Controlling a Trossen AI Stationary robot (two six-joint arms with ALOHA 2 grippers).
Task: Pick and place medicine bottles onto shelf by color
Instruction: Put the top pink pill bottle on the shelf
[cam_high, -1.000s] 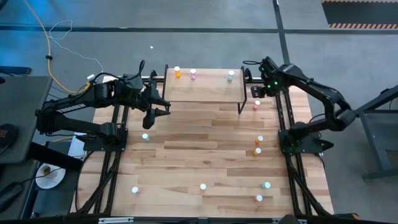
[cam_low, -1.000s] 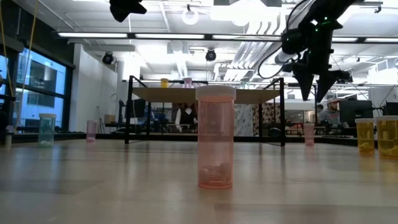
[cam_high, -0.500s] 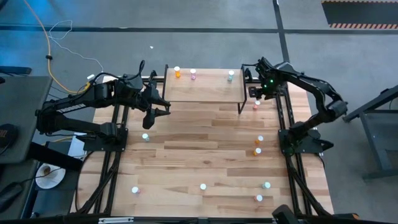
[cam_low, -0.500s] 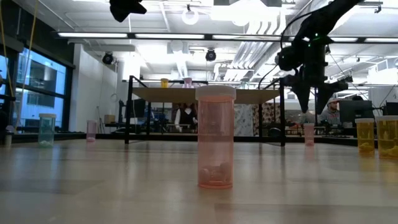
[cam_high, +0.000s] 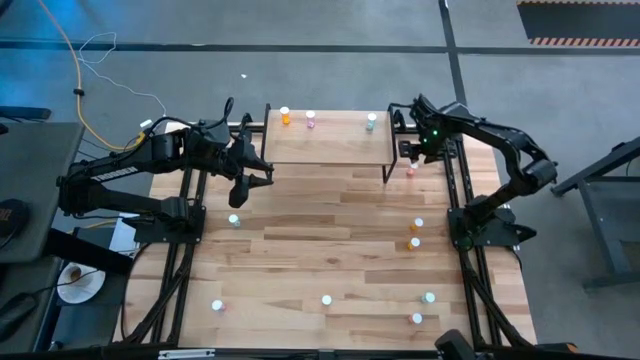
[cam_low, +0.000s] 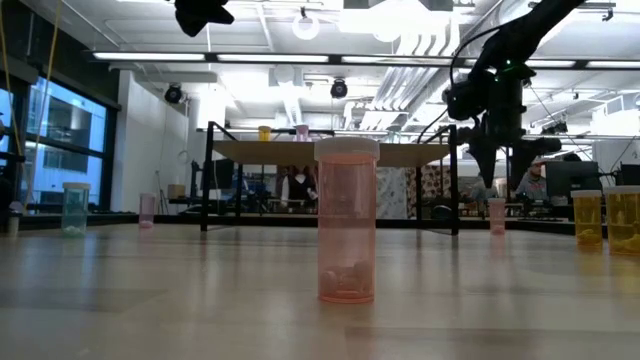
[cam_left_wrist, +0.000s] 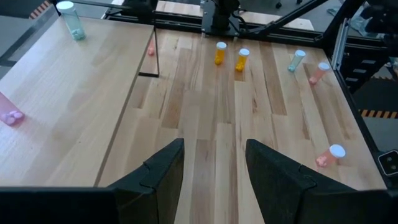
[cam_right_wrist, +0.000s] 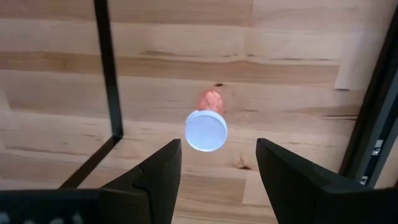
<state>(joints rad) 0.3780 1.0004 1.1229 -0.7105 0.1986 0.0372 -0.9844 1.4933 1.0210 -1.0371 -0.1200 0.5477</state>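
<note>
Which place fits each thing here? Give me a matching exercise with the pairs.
Things:
1. right gripper
2. left gripper
3. orange bottle
4. teal bottle

Places:
A. far-left corner of the shelf
B. far-right corner of the shelf
C. open, above the pink bottle beside the shelf's right legs
D. open and empty, left of the shelf

Pairs: 1-C, 2-D, 3-A, 4-B

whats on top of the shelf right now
Three bottles stand along the far edge of the shelf: an orange bottle, a pink bottle and a teal bottle. Nothing hides the shelf top; beneath it is hidden.
</note>
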